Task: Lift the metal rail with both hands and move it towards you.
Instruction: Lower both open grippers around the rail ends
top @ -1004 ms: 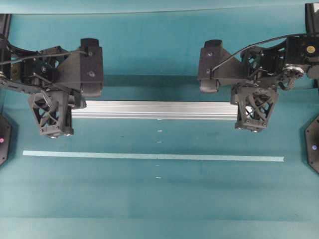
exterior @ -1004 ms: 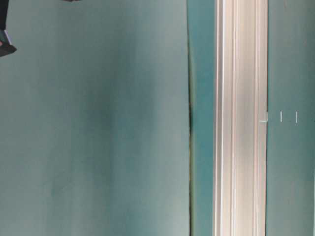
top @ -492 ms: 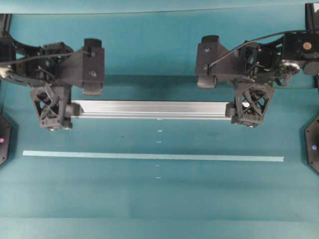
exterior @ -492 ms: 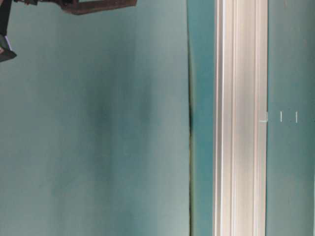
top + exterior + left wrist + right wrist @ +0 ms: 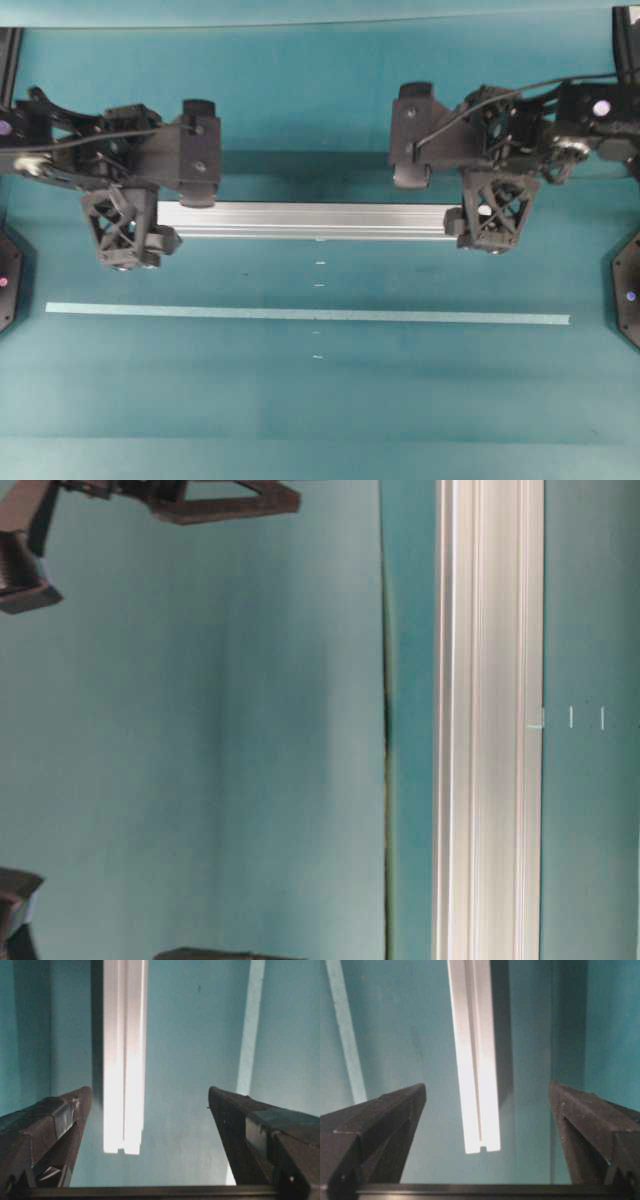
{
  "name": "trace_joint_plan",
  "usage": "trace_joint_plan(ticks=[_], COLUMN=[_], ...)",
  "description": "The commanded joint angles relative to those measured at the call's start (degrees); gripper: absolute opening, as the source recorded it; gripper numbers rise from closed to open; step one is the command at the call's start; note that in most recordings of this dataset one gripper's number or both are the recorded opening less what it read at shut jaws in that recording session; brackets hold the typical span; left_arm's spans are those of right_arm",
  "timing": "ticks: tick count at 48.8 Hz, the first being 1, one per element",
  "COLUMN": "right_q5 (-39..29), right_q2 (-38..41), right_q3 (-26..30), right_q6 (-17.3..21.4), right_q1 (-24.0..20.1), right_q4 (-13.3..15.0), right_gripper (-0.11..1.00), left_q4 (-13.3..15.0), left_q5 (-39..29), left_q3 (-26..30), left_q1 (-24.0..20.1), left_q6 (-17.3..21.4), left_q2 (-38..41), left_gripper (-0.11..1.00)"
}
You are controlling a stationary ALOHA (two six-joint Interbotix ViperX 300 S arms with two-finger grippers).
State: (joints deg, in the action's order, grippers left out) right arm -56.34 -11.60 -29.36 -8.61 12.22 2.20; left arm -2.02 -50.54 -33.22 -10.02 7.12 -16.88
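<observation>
While both grippers, left (image 5: 150, 1105) & right (image 5: 487, 1105), gape wide w/ nothing held, metal rail (image 5: 315, 220) lies on table btwn them; uneven closing on the 2 ends could skew it.

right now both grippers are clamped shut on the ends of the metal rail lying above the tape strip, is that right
Not quite. Both grippers are open, not clamped. In the left wrist view the left gripper stands wide with the metal rail end free between its fingers; the right wrist view shows the same for the right gripper. The rail does lie above the tape strip.
</observation>
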Motion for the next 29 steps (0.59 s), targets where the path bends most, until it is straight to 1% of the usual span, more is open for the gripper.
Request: trace_joint_plan(ticks=[1, 16, 29], right_q5=[1.9, 6.4, 10.3], right_q2=[0.8, 4.1, 5.8], right_q3=[-0.4, -2.5, -5.0], right_q6=[-0.3, -0.4, -0.4], right_q1=[0.0, 0.0, 0.1], right_q4=[0.3, -0.2, -0.4], right_gripper=[1.0, 1.0, 1.0], left_q4=[-0.2, -0.2, -0.2], left_q5=[2.1, 6.9, 13.7], left_q3=[0.2, -0.5, -5.1], left_q1=[-0.8, -2.7, -2.7], left_q6=[0.3, 0.6, 0.4], left_q2=[1.1, 5.8, 8.0], left_gripper=[0.99, 0.99, 0.99])
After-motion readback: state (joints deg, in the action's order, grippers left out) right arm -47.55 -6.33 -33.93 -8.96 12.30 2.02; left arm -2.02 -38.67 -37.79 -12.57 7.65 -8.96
